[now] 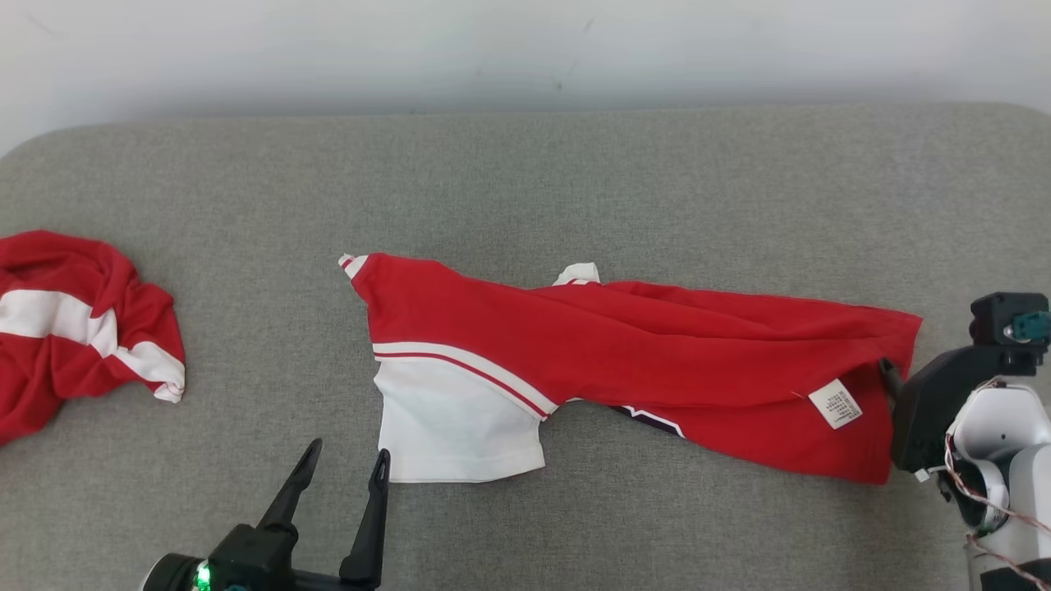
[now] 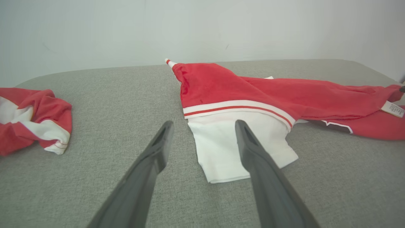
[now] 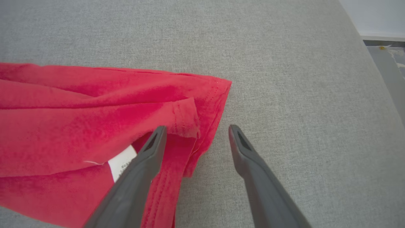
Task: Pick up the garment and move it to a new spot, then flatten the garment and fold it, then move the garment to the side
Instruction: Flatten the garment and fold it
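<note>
Red-and-white cloth: a soft red jersey garment (image 1: 657,353) with a white side panel (image 1: 452,427) lies stretched lengthways across the middle of the grey woven-fabric counter (image 1: 575,180), rumpled along its length and not yet flat.

Feel of the cloth: it looks light, limp and thin. It will likely drape and sag from any one grip, bunch when pushed, and drag a little on the rough weave instead of sliding.

Where to grip: the two far ends look best. One is the near corner of the white panel and the other is the stitched red hem (image 3: 218,104) by the small white care label (image 1: 835,404). A pinch there should catch doubled edge and pull the body taut.

Left claw (image 1: 350,450): it is spread wide and holds nothing, low over the counter just beside the white panel's left edge. One finger is in line with the panel and the other over bare weave. The claw does not touch the cloth.

Right claw (image 3: 196,127): it is spread wide and empty, straddling the hem end. One finger is over the red cloth near the label and the other over bare counter.

Second heap: another crumpled red-and-white garment (image 1: 74,328) sits at the counter's left edge, well apart.
</note>
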Controlling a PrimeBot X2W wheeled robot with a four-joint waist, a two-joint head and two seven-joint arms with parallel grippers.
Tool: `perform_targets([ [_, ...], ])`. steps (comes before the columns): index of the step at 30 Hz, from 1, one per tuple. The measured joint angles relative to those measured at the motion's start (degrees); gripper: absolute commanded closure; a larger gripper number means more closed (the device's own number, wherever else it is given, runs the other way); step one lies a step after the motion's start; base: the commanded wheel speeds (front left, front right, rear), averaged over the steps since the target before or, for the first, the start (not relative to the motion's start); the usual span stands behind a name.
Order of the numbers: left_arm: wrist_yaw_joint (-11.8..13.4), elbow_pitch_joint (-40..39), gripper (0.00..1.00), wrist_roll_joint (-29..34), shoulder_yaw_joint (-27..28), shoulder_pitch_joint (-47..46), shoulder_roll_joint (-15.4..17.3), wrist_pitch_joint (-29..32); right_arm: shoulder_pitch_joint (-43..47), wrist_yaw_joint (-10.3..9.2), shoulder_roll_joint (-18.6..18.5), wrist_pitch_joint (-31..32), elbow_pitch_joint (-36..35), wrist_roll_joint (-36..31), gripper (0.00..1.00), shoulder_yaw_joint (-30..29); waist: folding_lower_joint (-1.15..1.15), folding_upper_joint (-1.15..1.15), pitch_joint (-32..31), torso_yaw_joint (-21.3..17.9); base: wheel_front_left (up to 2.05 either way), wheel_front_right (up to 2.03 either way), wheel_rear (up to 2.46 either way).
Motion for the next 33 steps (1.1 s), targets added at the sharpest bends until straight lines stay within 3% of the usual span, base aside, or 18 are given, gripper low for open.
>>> perform_targets([
  [8, -0.1, 0.0, 0.00, -0.3, 0.6, -0.4, 0.4, 0.0, -3.9, 0.01, -2.9, 0.5, 6.3, 4.7, 0.00, 4.1, 0.01, 0.01, 2.1, 0.5, 0.00, 0.00, 0.00],
  [9, -0.1, 0.0, 0.00, -0.3, 0.6, -0.6, 0.4, 0.0, -4.1, 0.01, -3.3, 0.4, 6.7, 5.0, 0.55, 4.2, 0.01, 0.00, 2.3, 0.6, 0.00, 0.00, 0.00],
  [11, -0.1, 0.0, 0.00, -0.3, 0.6, -1.0, 0.4, 0.0, -4.4, 0.00, -4.0, -0.5, 6.9, 5.8, 1.00, 4.8, 0.01, 0.00, 2.6, 0.9, 0.00, 0.00, 0.00],
  [18, 0.4, -0.1, 0.00, -0.6, 1.0, -1.1, 0.4, 0.1, -2.3, 0.01, -4.3, -3.1, 0.7, 8.3, 1.00, 4.8, 0.01, 0.00, 2.6, 1.5, 0.00, 0.00, 0.00],
  [28, 0.8, 0.0, 0.00, -1.4, 1.8, -0.3, 0.5, 0.1, 7.5, 0.00, 0.7, 3.0, -25.7, 17.9, 1.00, 0.4, 0.00, 0.00, 1.4, 0.4, 0.00, 0.00, 0.00],
  [33, 0.3, -0.1, 0.00, -1.4, 1.3, -0.4, 0.1, 0.1, 3.6, 0.00, 1.6, 4.3, -24.7, 18.0, 1.00, -3.6, 0.00, 0.00, 1.5, 0.9, 0.00, 0.00, 0.00],
])
